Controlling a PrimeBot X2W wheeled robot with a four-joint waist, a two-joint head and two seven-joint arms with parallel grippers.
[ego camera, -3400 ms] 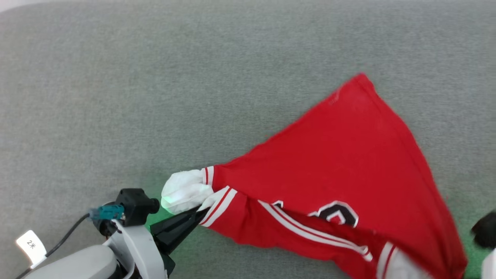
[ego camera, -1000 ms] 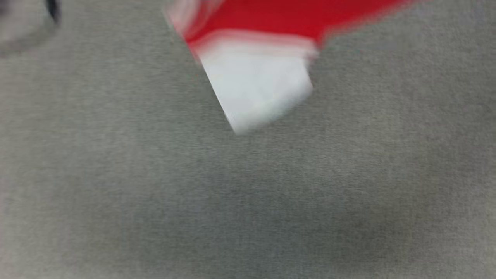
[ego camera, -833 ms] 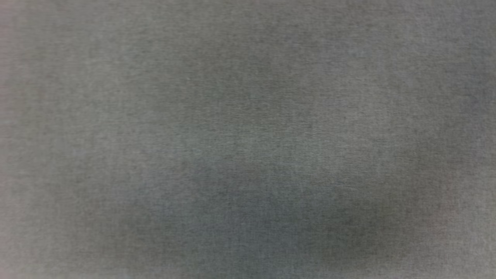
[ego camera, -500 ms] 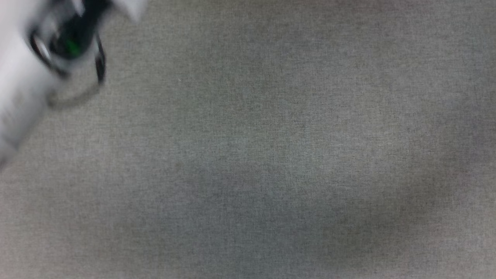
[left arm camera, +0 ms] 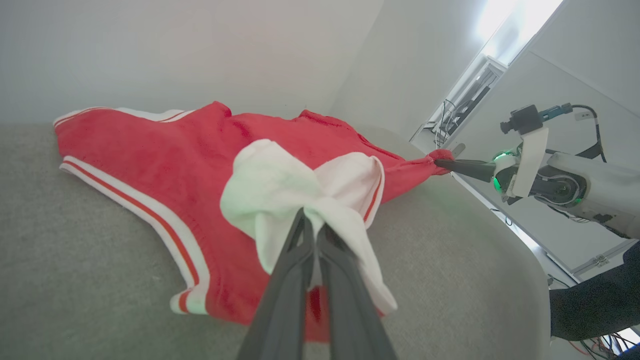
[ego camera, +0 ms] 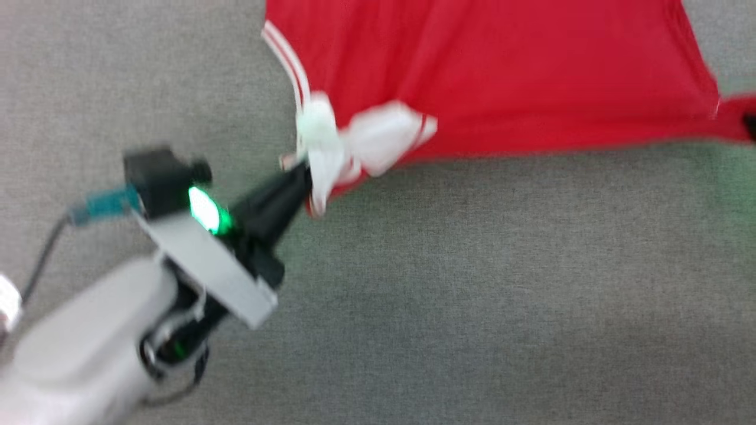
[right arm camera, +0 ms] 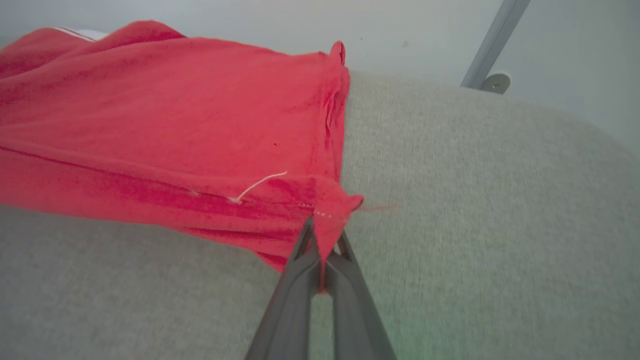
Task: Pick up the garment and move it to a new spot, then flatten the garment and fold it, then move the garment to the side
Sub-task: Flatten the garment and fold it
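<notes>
Looking down past my own arm, I have the left tool (ego camera: 300, 172) nearest the camera at the lower left, its two dark fingers closed tight on a bunched white sleeve (left arm camera: 270, 195) of the garment (ego camera: 502, 71). From that grip the shirt runs off to my right and away from me. Its long axis lies crosswise, strung between the two grips, with the near edge pulled into a fairly straight line. At the far end of that line the right tool (left arm camera: 440, 162) is pinched on a hem corner (right arm camera: 345, 202), with red cloth wedged between its fingers and a loose thread (right arm camera: 257, 185) trailing just beside it. Both tools are therefore full, one at each end, and I judge that the next move depends on that stretched line: draw the two ends apart evenly and lower them together so the body settles flat. Beyond the grips the red body drapes onto the grey surface (ego camera: 472, 295), creased in long soft folds rather than smooth. The striped trim (left arm camera: 150, 215) curves along the left side. The head view is blurred, so I cannot tell whether the held edge touches the surface or hangs just above it.
</notes>
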